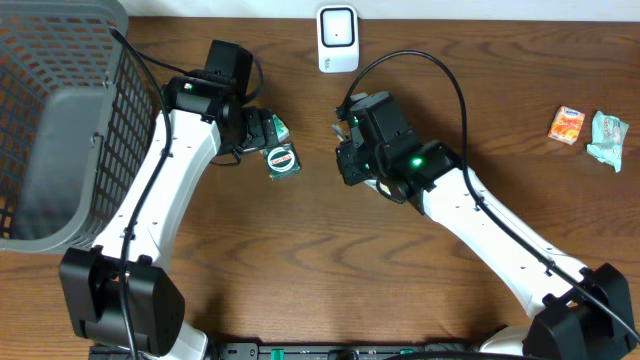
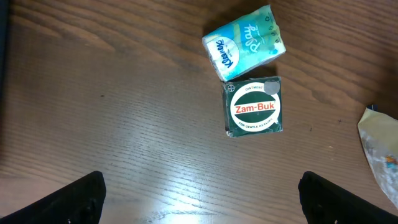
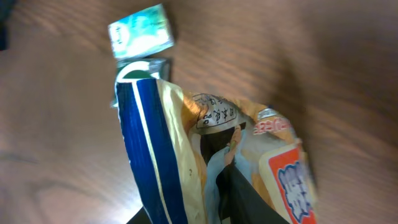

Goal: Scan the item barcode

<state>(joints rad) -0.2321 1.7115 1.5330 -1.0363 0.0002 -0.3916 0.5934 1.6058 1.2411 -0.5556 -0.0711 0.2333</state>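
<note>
While the left tool gapes over wooden bench near the basket, the right tool faces the packet; clamping indeterminable.

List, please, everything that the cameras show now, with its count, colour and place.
basket: one, grey, table's left end
scanner: one, white, far edge, centre
Zam-Buk box: one, dark green, under the left wrist
tissue pack: one, light blue-green, next to that box
snack packet: one, yellow with blue stripe, at the right gripper
orange packet: one, far right
pale green packet: one, beside the orange one
table: one, brown wood
left gripper: one, black, open
right gripper: one, black, grip unclear
</note>
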